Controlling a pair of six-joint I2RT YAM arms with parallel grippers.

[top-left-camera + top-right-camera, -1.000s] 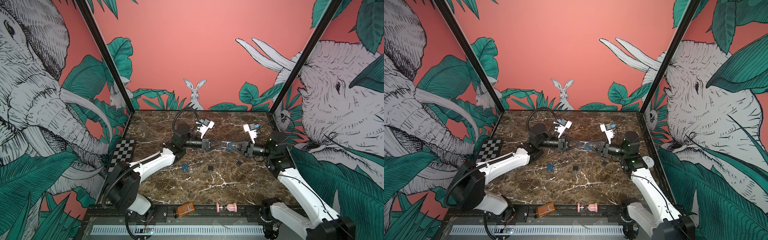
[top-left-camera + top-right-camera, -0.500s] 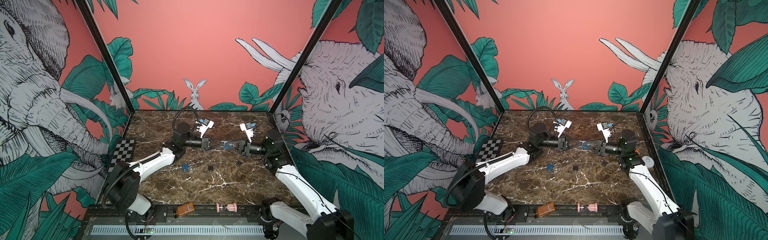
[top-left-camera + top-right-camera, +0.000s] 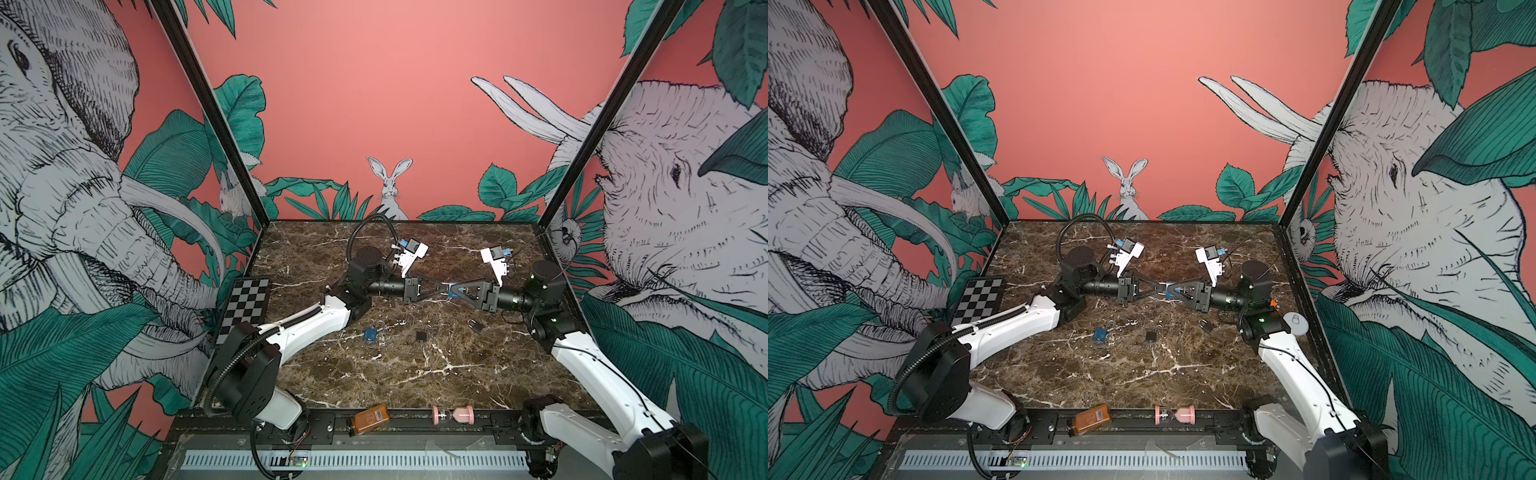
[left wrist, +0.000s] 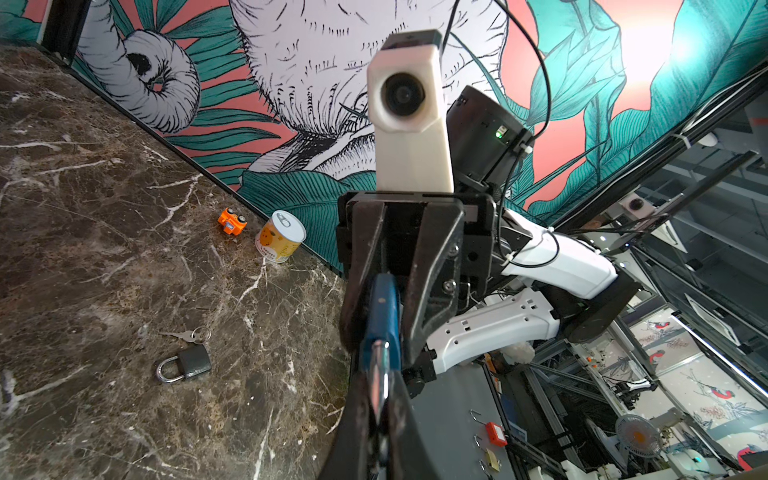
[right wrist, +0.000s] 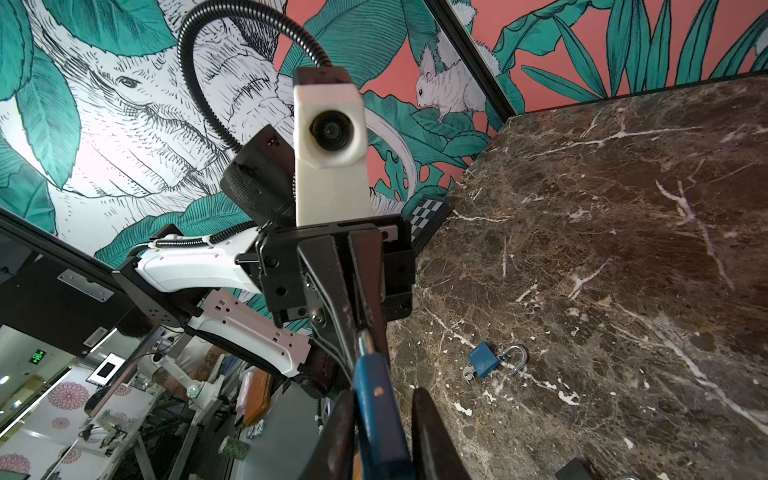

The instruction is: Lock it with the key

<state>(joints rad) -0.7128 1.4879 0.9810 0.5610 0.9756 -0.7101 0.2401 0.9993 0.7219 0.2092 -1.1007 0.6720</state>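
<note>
Both grippers meet above the middle of the marble table (image 3: 415, 374), with a blue padlock (image 3: 449, 287) (image 3: 1169, 289) between them. My left gripper (image 3: 442, 286) (image 4: 380, 386) is shut on its silver shackle (image 4: 380, 374); the blue body (image 4: 384, 307) juts past the tips. My right gripper (image 3: 455, 289) (image 5: 384, 399) stands open round the blue body (image 5: 376, 395): one finger lies against it and the other finger (image 5: 424, 411) is apart from it by a gap. A key (image 4: 183, 334) on a ring lies on the table beside a dark padlock (image 4: 185, 365) (image 3: 477, 325).
A second blue padlock (image 5: 484, 359) (image 3: 370, 334) lies on the table with a small black block (image 3: 422, 336) near it. An orange toy car (image 4: 232, 222) and a can (image 4: 280, 237) stand by the right wall. A checkerboard (image 3: 245, 307), an amber bottle (image 3: 371, 419) and a pink spool (image 3: 453, 414) sit at the edges.
The right arm has shifted left toward the left gripper, and its jaws have widened off the blue padlock. The left arm has stayed still.
</note>
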